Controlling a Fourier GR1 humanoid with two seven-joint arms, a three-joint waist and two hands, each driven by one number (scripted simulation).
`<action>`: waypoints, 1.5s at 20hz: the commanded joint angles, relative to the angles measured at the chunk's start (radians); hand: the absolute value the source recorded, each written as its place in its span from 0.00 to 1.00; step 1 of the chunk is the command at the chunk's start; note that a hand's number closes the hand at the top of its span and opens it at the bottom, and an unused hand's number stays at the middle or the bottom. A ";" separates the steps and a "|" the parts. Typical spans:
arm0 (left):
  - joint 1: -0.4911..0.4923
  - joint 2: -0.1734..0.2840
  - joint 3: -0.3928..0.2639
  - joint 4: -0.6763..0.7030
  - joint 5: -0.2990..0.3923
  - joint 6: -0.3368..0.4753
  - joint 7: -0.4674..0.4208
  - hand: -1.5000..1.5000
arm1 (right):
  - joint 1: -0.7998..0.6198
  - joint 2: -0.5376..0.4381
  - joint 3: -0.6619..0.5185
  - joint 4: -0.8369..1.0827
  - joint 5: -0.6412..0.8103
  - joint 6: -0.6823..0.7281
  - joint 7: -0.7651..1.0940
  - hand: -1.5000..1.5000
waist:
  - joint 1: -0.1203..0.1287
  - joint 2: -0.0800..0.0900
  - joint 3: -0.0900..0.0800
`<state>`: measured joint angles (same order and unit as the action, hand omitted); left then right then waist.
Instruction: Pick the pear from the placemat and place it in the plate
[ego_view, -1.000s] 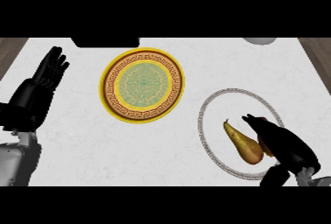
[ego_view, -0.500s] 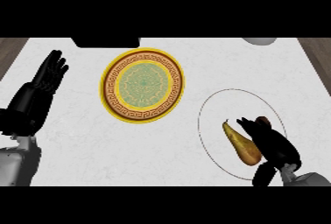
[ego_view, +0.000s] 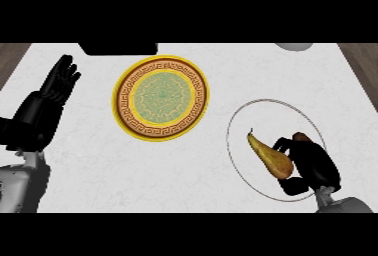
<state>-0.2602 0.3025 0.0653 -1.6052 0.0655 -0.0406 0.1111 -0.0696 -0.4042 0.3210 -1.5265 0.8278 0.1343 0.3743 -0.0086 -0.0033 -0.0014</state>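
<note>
A yellow-brown pear (ego_view: 267, 156) lies on the round white placemat (ego_view: 244, 115) at the right, stem pointing up-left. My right hand (ego_view: 311, 164) sits against the pear's right side, with fingers and thumb curled round its wide end. Part of the pear is hidden behind the hand. The plate (ego_view: 161, 97), with a yellow rim, a brown patterned band and a green centre, lies left of the placemat near the middle of the counter. My left hand (ego_view: 52, 95) rests open at the far left, fingers up.
A dark box-like object (ego_view: 118, 48) stands at the counter's back edge above the plate. A grey rounded object (ego_view: 295, 46) shows at the back right. Brown floor shows past the white counter's back corners.
My right hand has shifted down and settled against the pear, its fingers curling in round it. The pear has moved a little up and to the left; the plate and the left hand stay where they were.
</note>
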 joint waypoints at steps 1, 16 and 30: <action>0.004 0.022 0.024 -0.023 0.001 0.008 0.033 0.50 | 0.106 0.030 -0.070 -0.025 0.076 -0.075 0.246 1.00 | -0.027 -0.008 0.000; -0.014 0.009 0.024 -0.014 0.015 -0.029 0.020 0.50 | 0.234 0.175 0.193 -0.634 0.506 -0.073 0.652 1.00 | 0.003 -0.001 0.000; -0.054 -0.049 -0.012 0.045 -0.044 0.004 0.003 0.50 | -0.404 0.403 0.331 -0.373 0.382 -0.118 0.813 1.00 | 0.025 0.007 0.000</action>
<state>-0.2927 0.2756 0.0698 -1.5940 0.0462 -0.0514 0.1228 -0.2790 -0.0266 0.6318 -2.0187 1.2839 0.0476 1.0399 0.0118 0.0011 -0.0008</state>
